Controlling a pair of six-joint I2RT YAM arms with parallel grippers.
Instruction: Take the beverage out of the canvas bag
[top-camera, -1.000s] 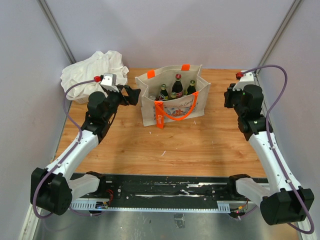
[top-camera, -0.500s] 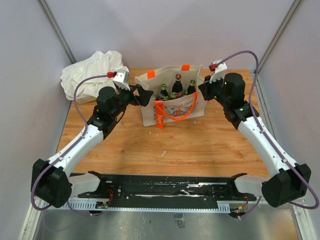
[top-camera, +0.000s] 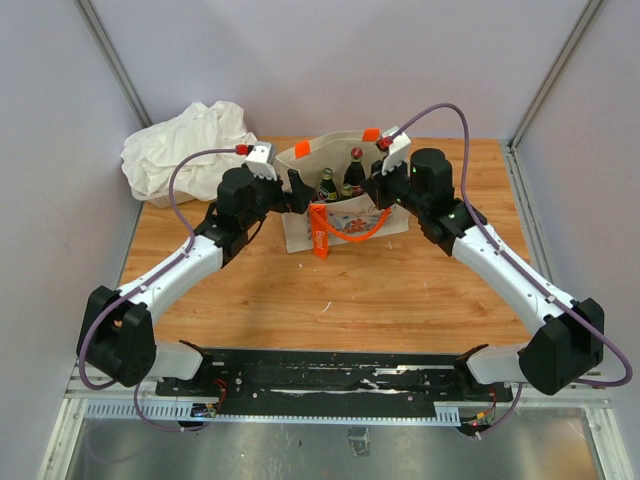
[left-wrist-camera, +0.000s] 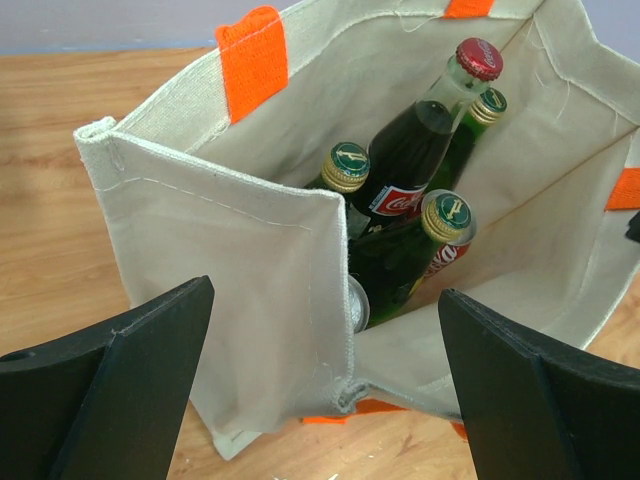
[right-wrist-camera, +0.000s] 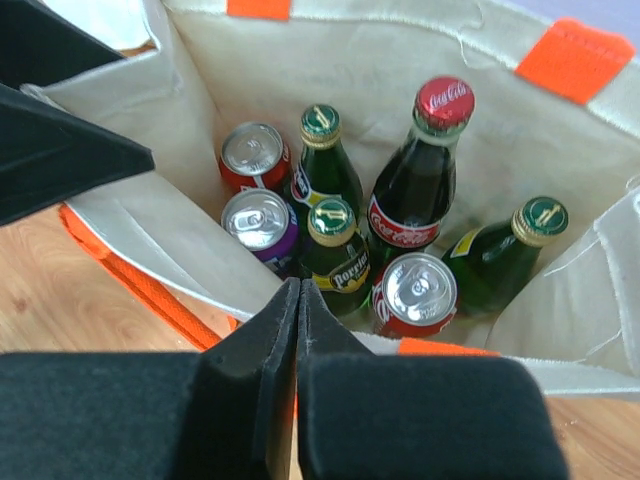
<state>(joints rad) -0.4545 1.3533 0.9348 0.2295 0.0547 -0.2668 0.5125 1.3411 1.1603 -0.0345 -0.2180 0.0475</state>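
Note:
The beige canvas bag (top-camera: 298, 232) with orange handles stands open at the back middle of the table. Inside it are several beverages: a tall Coca-Cola bottle (right-wrist-camera: 420, 190), green Perrier bottles (right-wrist-camera: 335, 250), red cans (right-wrist-camera: 415, 292) and a purple can (right-wrist-camera: 258, 220). My left gripper (left-wrist-camera: 325, 370) is open wide at the bag's left end, with the bag's corner seam (left-wrist-camera: 340, 300) between its fingers and no contact visible. My right gripper (right-wrist-camera: 298, 300) is shut and empty, its tips just over the bag's rim (right-wrist-camera: 470, 350) above the drinks.
A white cloth bundle (top-camera: 185, 145) lies at the back left corner. Grey walls close in the table on three sides. The left gripper's black finger (right-wrist-camera: 60, 150) shows at the upper left of the right wrist view, close to the bag's mouth.
Both arms have swung inward to the bag. The left gripper has come from the left up to the bag's end. The right came from the back right to above its mouth.

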